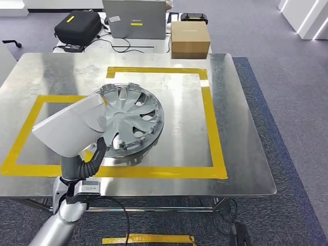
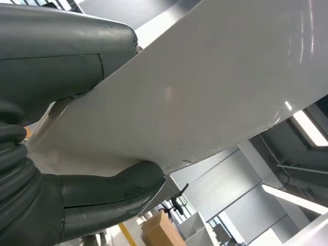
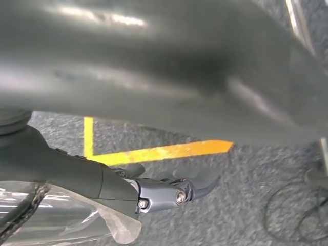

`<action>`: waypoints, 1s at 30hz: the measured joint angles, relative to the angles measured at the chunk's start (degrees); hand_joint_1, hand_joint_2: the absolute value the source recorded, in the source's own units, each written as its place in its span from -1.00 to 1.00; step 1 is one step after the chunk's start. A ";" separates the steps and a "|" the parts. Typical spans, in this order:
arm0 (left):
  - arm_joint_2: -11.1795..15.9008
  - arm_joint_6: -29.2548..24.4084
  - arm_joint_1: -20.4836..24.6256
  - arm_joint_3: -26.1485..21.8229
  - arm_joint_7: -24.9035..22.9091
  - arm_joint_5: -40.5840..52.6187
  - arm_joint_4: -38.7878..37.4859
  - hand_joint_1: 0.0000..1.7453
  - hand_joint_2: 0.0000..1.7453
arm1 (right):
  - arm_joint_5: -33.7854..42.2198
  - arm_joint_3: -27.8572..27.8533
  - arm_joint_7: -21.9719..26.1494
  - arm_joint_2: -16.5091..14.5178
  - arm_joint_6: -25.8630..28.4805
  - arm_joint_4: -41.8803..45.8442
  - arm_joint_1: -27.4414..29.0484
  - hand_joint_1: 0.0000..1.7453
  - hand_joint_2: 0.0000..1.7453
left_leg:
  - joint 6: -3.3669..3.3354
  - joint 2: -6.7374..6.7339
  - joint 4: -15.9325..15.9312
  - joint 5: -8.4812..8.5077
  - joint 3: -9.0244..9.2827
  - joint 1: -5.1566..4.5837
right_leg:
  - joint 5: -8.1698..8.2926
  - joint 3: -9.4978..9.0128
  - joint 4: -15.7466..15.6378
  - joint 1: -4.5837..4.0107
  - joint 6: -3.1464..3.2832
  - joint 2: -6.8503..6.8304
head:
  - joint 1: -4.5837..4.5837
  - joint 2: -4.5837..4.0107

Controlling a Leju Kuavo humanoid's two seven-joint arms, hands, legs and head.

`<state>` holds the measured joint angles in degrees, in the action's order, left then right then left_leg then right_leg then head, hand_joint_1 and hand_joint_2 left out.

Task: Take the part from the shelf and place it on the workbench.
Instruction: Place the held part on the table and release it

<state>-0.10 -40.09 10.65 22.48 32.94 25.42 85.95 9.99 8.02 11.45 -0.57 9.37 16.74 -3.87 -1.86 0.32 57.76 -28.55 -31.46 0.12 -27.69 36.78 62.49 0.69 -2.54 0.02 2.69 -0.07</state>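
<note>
on the shiny metal workbench (image 1: pixel 240 133), inside the yellow tape rectangle (image 1: pixel 214 128), lies a silver spoked plastic hubcap (image 1: pixel 133 120). left hand (image 2: pixel 77 133) clamps a flat white panel (image 2: pixel 201 87) between thumb and fingers, just above the hubcap's near rim. right hand (image 3: pixel 127 184) hangs over grey carpet (image 3: pixel 247 205); its fingers seem loosely apart, apparently holding nothing.

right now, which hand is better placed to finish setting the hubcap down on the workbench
Left. The left hand is over the workbench at the hubcap, its fingers around a white panel. The right hand hangs low over the carpet, away from it.
</note>
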 joint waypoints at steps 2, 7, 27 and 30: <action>0.05 0.02 0.48 0.19 -0.08 0.07 -0.16 1.00 1.00 | 0.07 -0.02 -0.03 0.00 -0.21 0.00 -0.13 -1.00 -1.00 | 0.51 0.00 0.16 -0.40 0.20 -0.21 | 0.93 -2.20 -4.17 -0.14 0.54 -0.03 | -0.08 0.00; 0.41 0.02 3.78 1.33 -0.38 3.00 -1.36 1.00 1.00 | 0.22 -0.06 -0.33 -0.11 -1.15 0.11 -0.34 -1.00 -1.00 | 1.89 -0.04 3.26 -2.57 -1.04 -0.09 | 0.38 -3.00 -4.92 0.09 2.16 -0.05 | -0.36 0.00; 2.34 0.02 9.61 4.88 -1.20 6.28 -6.27 1.00 1.00 | 0.17 -0.04 -1.05 -0.33 -1.58 0.19 -0.92 -1.00 -1.00 | -0.47 -0.10 0.15 1.93 -2.28 0.11 | -7.14 4.44 11.05 0.06 -0.34 0.13 | -0.24 0.00; 2.43 0.02 9.73 5.09 -1.17 7.36 -6.67 1.00 1.00 | 0.17 -0.04 -1.07 -0.33 -1.84 0.20 -0.96 -1.00 -1.00 | -0.23 -0.02 0.23 1.65 -1.94 0.06 | -1.63 0.46 1.98 0.03 0.02 0.12 | -0.23 0.00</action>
<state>2.32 -40.06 20.38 27.57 31.77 32.78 79.27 10.16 7.98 10.38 -0.90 7.53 16.94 -4.83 -2.09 0.30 57.99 -26.90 -33.39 0.18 -29.32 37.24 64.46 0.72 -2.52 0.15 2.46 -0.07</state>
